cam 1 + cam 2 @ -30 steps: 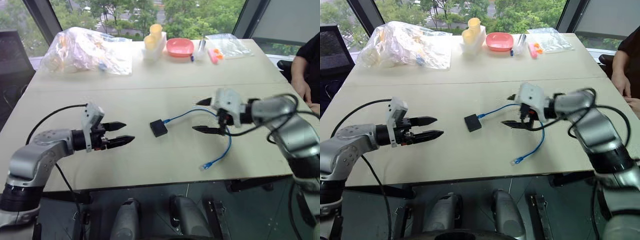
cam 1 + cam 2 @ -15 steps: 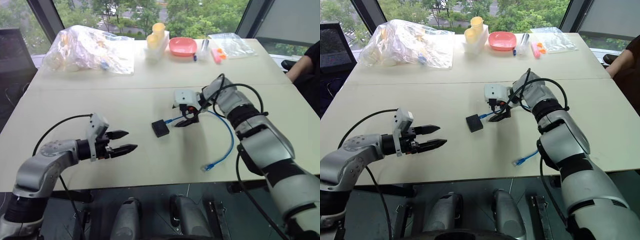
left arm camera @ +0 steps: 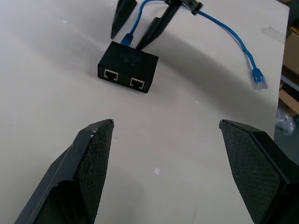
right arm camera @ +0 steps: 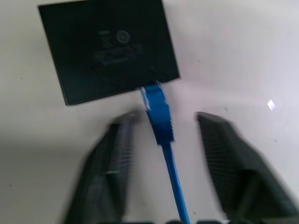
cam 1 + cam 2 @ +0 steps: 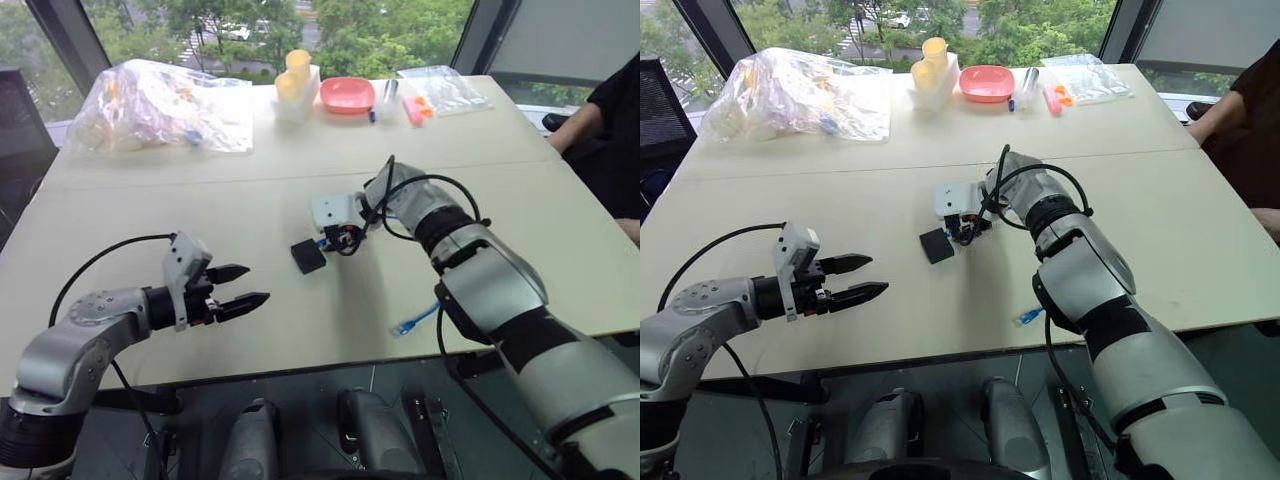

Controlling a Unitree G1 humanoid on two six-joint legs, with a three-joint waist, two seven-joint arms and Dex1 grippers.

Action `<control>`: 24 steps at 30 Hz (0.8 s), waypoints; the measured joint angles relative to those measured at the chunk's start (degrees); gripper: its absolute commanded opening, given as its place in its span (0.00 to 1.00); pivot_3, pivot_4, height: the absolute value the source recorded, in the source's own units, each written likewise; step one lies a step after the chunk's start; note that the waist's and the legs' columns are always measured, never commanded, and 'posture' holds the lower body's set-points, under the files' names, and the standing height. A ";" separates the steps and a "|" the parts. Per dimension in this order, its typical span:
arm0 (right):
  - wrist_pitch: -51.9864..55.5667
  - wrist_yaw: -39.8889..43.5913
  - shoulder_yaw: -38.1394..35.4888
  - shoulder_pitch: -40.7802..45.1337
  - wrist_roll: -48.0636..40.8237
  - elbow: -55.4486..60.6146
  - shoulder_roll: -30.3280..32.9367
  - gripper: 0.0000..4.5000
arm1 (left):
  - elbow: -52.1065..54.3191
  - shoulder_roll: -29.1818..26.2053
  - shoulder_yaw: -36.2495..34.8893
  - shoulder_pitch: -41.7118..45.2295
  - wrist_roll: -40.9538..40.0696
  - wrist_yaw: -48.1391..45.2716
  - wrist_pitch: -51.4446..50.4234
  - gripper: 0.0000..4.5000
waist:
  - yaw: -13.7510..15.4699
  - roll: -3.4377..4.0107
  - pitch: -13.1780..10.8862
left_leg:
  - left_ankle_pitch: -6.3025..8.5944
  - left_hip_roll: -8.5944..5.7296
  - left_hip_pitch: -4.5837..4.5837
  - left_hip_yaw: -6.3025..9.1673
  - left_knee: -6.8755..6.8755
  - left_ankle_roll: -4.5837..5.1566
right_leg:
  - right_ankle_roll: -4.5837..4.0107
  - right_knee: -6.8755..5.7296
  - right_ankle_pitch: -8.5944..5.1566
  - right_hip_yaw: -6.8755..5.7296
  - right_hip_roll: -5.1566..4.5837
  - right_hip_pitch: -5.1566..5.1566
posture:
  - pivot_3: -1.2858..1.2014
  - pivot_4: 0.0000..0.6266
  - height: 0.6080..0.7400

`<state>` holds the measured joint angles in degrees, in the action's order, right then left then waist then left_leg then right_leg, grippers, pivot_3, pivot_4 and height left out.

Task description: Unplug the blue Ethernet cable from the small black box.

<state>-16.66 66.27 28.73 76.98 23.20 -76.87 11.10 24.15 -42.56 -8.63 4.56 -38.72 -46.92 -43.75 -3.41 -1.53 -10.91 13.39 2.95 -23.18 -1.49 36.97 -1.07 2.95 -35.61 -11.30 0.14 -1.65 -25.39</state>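
At the centre of the pale table [image 5: 520, 200], the small flat matte-black box [image 5: 308, 256] with the thin light-blue Ethernet cable [image 3: 233, 34] plugged in; right gripper [image 4: 161, 133], jaws apart, straddles the cable beside its plug; left gripper [image 5: 245, 287], jaws wide apart, hovers well apart

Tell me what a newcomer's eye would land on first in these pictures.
First, mid-table, the right gripper straddles the blue Ethernet cable right behind its plug, which is still seated in the small black box, with the fingers not yet touching the cable. Next, the left gripper hovers open over the near left part of the table. At the far edge, a crumpled clear plastic bag and a pink bowl add colour.
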 measured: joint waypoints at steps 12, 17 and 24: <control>-10.35 -22.01 -5.14 -0.90 1.93 10.76 10.21 0.05 | -17.99 -0.04 -3.24 15.23 -0.12 -1.74 0.78 0.85 | 1.19 0.07 -0.12 | -0.04 -0.05 -0.31 -0.04 0.03 -0.07 | 0.06 0.08 -0.02 0.04 -0.02 -0.21 | 0.52 0.24 1.00; -10.34 -35.22 -8.57 -16.09 5.25 37.15 16.83 0.05 | -39.54 4.28 -0.41 37.09 -0.58 -10.56 -0.69 0.85 | 2.49 -0.07 -0.02 | -0.03 -0.09 -0.30 -0.06 0.02 -0.06 | 0.37 0.18 -0.05 0.04 -0.02 -0.09 | 0.52 0.24 1.00; -0.06 -36.58 -11.61 -29.50 7.14 57.96 19.76 0.05 | -61.95 10.61 8.52 52.38 6.03 -25.84 3.50 0.85 | 2.21 -0.02 -0.07 | -0.02 -0.11 -0.31 -0.11 0.04 -0.03 | 0.32 0.12 -0.10 0.13 0.04 -0.15 | 0.52 0.24 1.00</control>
<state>-16.73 29.69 17.12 47.48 30.34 -18.91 30.86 -37.80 -31.95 -0.11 56.95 -32.69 -72.77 -40.25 -1.20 -1.55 -10.98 13.37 2.85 -23.48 -1.60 37.02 -1.10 3.26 -35.49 -11.40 0.26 -1.61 -25.54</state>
